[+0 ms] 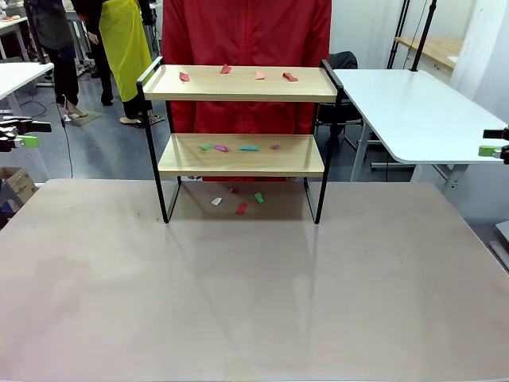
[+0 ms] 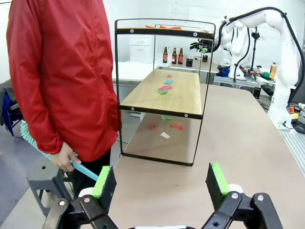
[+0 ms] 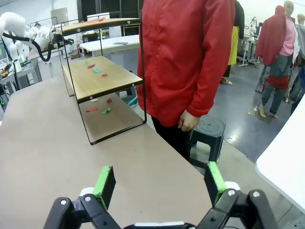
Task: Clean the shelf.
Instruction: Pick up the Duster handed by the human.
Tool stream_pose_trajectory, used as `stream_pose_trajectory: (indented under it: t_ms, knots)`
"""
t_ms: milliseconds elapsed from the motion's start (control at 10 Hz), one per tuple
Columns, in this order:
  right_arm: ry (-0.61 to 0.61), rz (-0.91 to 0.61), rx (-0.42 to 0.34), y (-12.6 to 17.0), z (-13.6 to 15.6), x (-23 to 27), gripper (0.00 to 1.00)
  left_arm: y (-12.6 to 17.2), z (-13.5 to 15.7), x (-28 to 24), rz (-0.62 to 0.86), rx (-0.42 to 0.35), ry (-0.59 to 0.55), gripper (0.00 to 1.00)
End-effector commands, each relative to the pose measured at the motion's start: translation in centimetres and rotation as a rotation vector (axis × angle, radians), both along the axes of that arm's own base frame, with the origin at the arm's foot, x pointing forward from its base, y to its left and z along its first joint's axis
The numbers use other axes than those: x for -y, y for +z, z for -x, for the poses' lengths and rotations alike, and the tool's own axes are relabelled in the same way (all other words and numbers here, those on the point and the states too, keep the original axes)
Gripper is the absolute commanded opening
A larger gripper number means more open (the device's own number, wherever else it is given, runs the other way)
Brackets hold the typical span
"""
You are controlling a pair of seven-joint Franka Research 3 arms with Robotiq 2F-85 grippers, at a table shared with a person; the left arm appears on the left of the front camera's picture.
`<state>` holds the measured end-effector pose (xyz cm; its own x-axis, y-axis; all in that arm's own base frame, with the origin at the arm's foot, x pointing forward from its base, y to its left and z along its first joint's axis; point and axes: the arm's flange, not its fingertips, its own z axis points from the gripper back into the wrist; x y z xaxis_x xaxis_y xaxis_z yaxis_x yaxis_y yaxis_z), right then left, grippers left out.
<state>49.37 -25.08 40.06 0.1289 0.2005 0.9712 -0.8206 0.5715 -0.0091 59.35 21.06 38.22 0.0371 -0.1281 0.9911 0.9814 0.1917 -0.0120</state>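
Note:
The shelf (image 1: 238,83) stands at the far middle of the beige table (image 1: 254,286), its two wooden boards on a black frame. Small paper scraps (image 1: 184,76) lie on the top board, more scraps (image 1: 221,148) on the lower board, and a few (image 1: 241,208) on the table underneath. My left gripper (image 1: 32,134) hangs open off the table's left edge, and my right gripper (image 1: 487,142) hangs open off its right edge. In the left wrist view, the left gripper (image 2: 160,183) looks at the shelf (image 2: 162,90) end-on. From the opposite end, the right gripper (image 3: 159,183) faces the shelf (image 3: 102,78). Both are empty.
A person in a red jacket (image 1: 246,40) stands right behind the shelf, holding a teal duster (image 2: 86,170) low in one hand. A white side table (image 1: 413,111) is at the right, a dark stool (image 3: 209,131) beside the person. Other people stand farther off.

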Motion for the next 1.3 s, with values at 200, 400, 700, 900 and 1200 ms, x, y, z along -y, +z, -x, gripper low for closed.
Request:
stream_pose_trajectory:
  t_ms: [200,400,700,900,1200]
  knots:
    - [0.000,0.000,0.005,0.21,-0.02,-0.05,1.00,0.22,0.01,0.01,-0.001,0.005,-0.001,1.00]
    - [0.000,0.000,0.005,0.21,-0.02,-0.05,1.00,0.22,0.01,0.01,-0.001,0.005,-0.001,1.00]
    - [0.000,0.000,0.005,0.21,-0.02,-0.05,1.00,0.22,0.01,0.01,-0.001,0.005,-0.001,1.00]
    - [0.000,0.000,0.005,0.21,-0.02,-0.05,1.00,0.22,0.01,0.01,-0.001,0.005,-0.001,1.00]
    - [0.000,0.000,0.005,0.21,-0.02,-0.05,1.00,0.22,0.01,0.01,-0.001,0.005,-0.001,1.00]
